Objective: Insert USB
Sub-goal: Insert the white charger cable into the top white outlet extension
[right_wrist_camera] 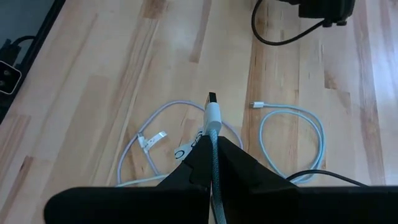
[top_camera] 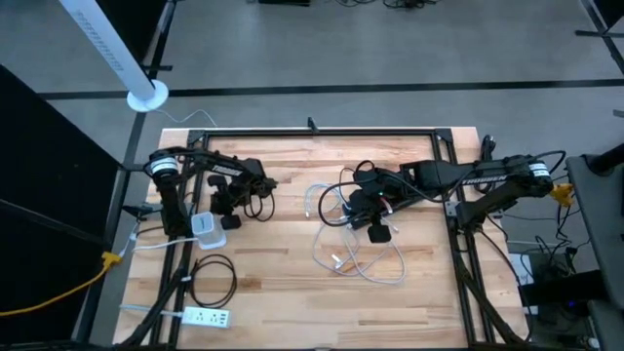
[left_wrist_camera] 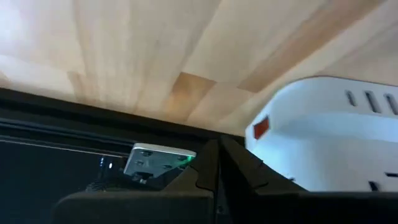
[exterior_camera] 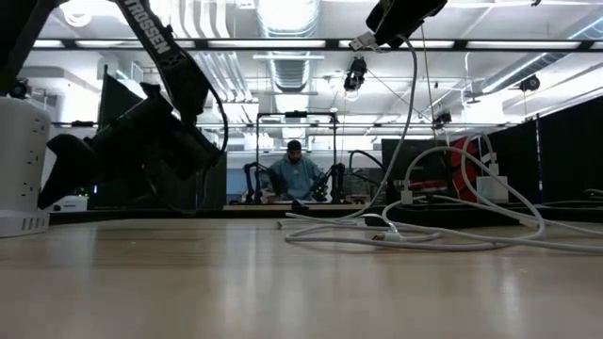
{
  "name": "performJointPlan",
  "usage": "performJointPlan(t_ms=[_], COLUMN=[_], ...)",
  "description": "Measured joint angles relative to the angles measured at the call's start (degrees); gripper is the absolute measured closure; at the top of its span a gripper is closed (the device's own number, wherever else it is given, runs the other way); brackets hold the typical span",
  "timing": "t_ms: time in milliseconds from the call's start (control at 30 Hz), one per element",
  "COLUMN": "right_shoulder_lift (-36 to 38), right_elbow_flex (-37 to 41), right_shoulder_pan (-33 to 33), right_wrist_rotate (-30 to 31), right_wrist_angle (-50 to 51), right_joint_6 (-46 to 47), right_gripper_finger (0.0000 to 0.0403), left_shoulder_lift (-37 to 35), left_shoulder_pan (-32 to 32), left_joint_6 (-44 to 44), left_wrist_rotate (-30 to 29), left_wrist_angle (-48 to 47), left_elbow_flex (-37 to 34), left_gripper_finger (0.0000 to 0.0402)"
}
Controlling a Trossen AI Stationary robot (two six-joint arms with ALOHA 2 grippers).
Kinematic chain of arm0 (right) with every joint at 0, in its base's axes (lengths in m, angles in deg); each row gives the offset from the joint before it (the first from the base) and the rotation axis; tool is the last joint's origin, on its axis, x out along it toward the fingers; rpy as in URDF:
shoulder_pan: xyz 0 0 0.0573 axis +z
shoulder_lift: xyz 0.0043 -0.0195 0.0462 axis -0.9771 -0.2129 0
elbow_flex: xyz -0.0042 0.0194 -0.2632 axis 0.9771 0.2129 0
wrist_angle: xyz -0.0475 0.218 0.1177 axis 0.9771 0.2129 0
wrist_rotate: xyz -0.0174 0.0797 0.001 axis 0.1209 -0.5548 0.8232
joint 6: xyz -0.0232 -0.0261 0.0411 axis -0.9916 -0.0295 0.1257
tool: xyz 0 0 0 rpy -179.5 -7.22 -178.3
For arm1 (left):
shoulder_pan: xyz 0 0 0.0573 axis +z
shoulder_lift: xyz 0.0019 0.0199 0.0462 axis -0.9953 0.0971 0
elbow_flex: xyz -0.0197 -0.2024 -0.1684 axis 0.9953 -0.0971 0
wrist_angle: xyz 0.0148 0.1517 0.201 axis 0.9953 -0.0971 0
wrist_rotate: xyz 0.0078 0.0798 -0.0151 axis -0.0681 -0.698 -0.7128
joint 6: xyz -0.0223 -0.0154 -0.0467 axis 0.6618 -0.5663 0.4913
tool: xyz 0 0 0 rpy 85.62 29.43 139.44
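Observation:
A white braided USB cable lies in loops on the wooden table, some of its coils arching up. My right gripper is raised over them near the table's middle, shut on one end of the cable. A white power tower stands on its base near the left edge, big in the left wrist view and at the low view's left. My left gripper hovers shut just beside the tower, touching nothing. My right gripper pinches the white cable just behind its USB plug between the two fingers. The plug's dark metal tip sticks out past the fingertips, in line with them. That end is lifted clear, and the cable hangs slack down to the table.
A white power strip with a black coiled cord lies at the near left corner. Black cords lie by the left gripper. A black frame borders the table. A person sits far behind the table.

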Motion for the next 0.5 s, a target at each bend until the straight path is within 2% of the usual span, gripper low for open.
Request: performJointPlan(t_ms=[167,500], right_shoulder_lift=[0.0,0.0], right_elbow_flex=[0.0,0.0], right_shoulder_pan=[0.0,0.0], right_wrist_rotate=[0.0,0.0], right_wrist_angle=[0.0,0.2], right_joint_6=[-0.2,-1.1], right_gripper_finger=[0.0403,0.0403], left_shoulder_lift=[0.0,-0.2], left_shoulder_pan=[-1.2,-9.8], left_joint_6=[0.0,-0.4], left_wrist_rotate=[3.3,8.1], left_wrist_angle=[-0.2,-0.1], left_elbow_flex=[0.0,0.1], left_gripper_finger=[0.0402,0.0401])
